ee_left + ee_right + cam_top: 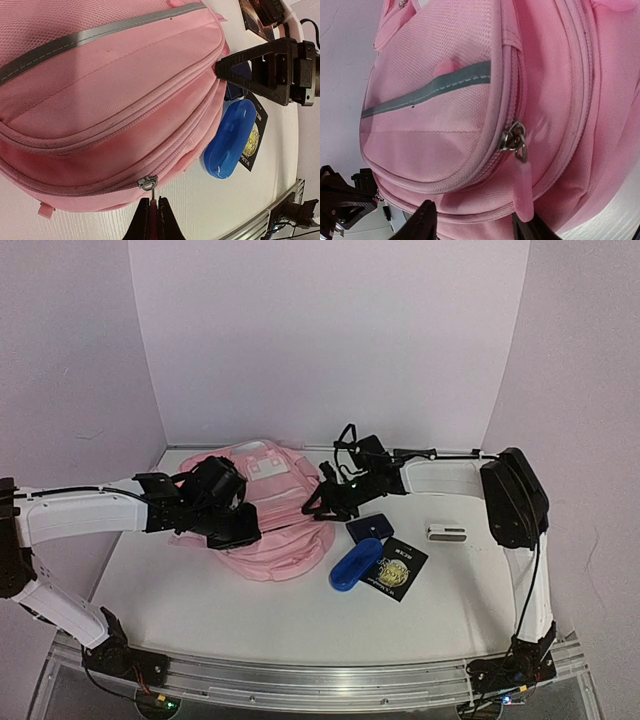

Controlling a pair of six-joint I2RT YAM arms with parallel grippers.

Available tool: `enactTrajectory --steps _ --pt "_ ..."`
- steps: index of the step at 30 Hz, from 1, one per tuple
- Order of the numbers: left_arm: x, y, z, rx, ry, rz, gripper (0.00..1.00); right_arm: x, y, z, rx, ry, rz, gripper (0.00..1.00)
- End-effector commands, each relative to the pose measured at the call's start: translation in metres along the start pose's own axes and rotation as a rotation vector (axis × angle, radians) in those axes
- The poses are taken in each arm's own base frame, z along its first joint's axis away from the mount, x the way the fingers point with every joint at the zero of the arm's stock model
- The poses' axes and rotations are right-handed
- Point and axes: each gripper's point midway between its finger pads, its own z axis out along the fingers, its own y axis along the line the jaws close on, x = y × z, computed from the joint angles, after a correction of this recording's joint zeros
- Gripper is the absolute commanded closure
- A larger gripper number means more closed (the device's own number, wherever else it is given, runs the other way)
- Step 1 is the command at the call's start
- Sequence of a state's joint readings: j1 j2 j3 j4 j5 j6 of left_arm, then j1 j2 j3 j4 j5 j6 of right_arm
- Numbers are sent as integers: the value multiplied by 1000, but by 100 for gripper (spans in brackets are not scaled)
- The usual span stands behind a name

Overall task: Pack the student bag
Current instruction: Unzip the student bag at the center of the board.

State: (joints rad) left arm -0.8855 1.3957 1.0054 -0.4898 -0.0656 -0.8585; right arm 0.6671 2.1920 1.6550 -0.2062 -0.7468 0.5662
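**Overhead view**
1. Bag point(270, 515): pink, lying flat near the middle of the white table point(200, 620), with its white patches at the far end.
2. Left claw point(243, 536): over the bag's near left edge. From up here I cannot tell how it is set.
3. Right claw point(320, 506): at the bag's right edge. Its setting is just as unclear to me in this view.
4. Blue case point(355, 565): just beside the bag's near right corner.
5. Dark blue card point(367, 528): right of the bag, beyond the blue case.
6. Black booklet point(398, 568): gold emblem on the cover. It lies on the side of the blue case away from the bag, and the case overlaps its edge.
7. Small white gadget point(445, 533): well apart from the bag, to its right.

**Left wrist view**

8. Metal slider point(147, 182): on the bag's outermost zip line.
9. Short tab point(151, 212): hangs from that slider. I see my left claw closed tight on it, with a finger pressed to each side.
10. Grey stripe point(100, 32): runs across the bag's upper panel.
11. One black finger of the right claw meets the bag's edge at the upper right.

**Right wrist view**

12. Second slider point(514, 136): on a zip line curving round the bag's front pocket.
13. Long pink tab point(524, 195): hangs from the second slider.
14. The right claw's jaws stand wide apart, one on each side of the bag's bulging edge, and they clamp nothing. The long pink tab hangs just beside one finger point(525, 231). I cannot tell whether they touch.
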Motion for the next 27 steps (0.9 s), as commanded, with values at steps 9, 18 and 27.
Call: enactTrajectory --steps 9,18,27 --pt "-9 -2 -31 -3 -63 -6 100 -38 -5 -26 33 -131 -19 100" --pt "-11 79 -45 -392 -77 -120 100 -52 -28 -56 146 -179 -58 100" --pt "-44 138 -69 -657 -142 -70 100 -53 -45 -70 247 -176 -121 100"
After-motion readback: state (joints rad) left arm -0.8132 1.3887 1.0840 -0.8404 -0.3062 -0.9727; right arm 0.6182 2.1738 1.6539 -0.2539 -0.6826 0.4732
